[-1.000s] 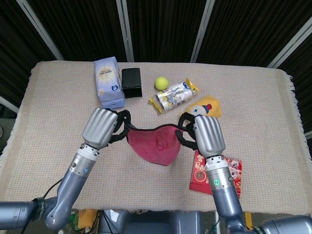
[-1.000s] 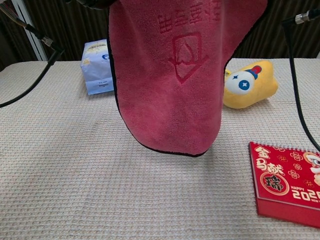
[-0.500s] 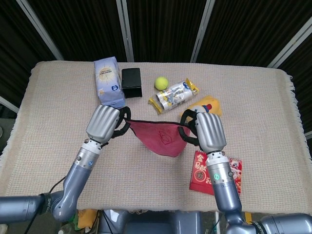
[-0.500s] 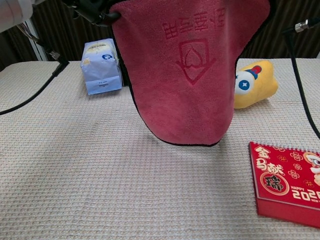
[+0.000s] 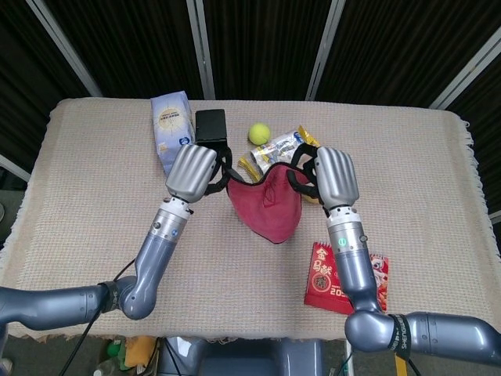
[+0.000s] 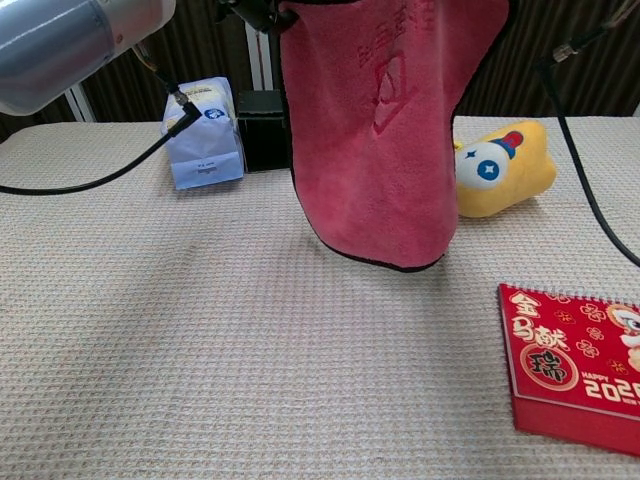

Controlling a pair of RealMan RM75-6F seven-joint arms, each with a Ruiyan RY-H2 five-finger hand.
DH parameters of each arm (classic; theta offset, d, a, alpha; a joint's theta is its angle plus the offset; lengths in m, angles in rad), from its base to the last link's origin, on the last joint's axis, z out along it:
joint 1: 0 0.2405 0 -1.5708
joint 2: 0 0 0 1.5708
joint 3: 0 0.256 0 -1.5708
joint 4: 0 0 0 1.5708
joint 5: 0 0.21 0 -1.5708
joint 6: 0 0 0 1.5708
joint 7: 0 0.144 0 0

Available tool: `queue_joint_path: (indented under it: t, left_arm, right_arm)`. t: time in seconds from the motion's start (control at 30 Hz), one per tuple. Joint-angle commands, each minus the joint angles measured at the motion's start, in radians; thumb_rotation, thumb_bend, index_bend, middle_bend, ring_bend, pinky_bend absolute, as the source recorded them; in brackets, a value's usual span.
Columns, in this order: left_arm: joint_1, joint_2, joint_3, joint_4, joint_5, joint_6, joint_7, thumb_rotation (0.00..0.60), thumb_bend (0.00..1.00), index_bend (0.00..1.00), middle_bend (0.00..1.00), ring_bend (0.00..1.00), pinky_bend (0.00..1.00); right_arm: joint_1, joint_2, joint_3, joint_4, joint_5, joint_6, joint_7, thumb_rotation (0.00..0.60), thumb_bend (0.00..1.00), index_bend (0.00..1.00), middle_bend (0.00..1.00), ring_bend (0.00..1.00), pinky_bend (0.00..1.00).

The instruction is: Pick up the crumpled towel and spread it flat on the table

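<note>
We see both hands, the left hand (image 5: pixel 192 172) and the right hand (image 5: pixel 334 177), with fingers closed on the upper corners of the plush red towel (image 5: pixel 268 205), which hangs in a rounded fold above the woven beige counter (image 5: pixel 94 204). The chest view shows its embossed emblem and dark piped edge; the head view alone shows both hands.

one towel (image 5: pixel 266 207), one ball (image 5: pixel 259 132), one calendar (image 6: pixel 575 355)
</note>
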Motion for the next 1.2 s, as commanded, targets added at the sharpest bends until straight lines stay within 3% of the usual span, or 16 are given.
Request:
queue_joint_path:
  t: [0.03, 0.13, 0.57, 1.2]
  left_arm:
    - [-0.016, -0.018, -0.012, 0.028, 0.002, -0.002, -0.021, 0.600, 0.40, 0.65, 0.87, 0.78, 0.73]
    - [-0.013, -0.017, 0.002, 0.024, 0.012, -0.001, -0.027, 0.600, 0.40, 0.65, 0.87, 0.78, 0.73]
    - [0.106, 0.006, 0.175, -0.059, 0.122, 0.048, -0.080, 0.600, 0.40, 0.65, 0.87, 0.78, 0.73]
    - [0.215, 0.087, 0.270, -0.223, 0.243, 0.059, -0.161, 0.600, 0.40, 0.65, 0.87, 0.78, 0.73]
  right_arm:
    - [0.007, -0.006, 0.002, 0.030, -0.010, -0.020, 0.027, 0.600, 0.58, 0.66, 1.00, 1.00, 0.93]
    - [0.002, -0.004, -0.017, 0.031, -0.023, -0.025, 0.030, 0.600, 0.58, 0.66, 1.00, 1.00, 0.93]
    - [-0.092, 0.024, -0.156, -0.056, -0.089, -0.008, 0.043, 0.600, 0.58, 0.66, 1.00, 1.00, 0.93]
    - [-0.160, 0.042, -0.256, -0.229, -0.155, 0.087, -0.057, 0.600, 0.58, 0.66, 1.00, 1.00, 0.93]
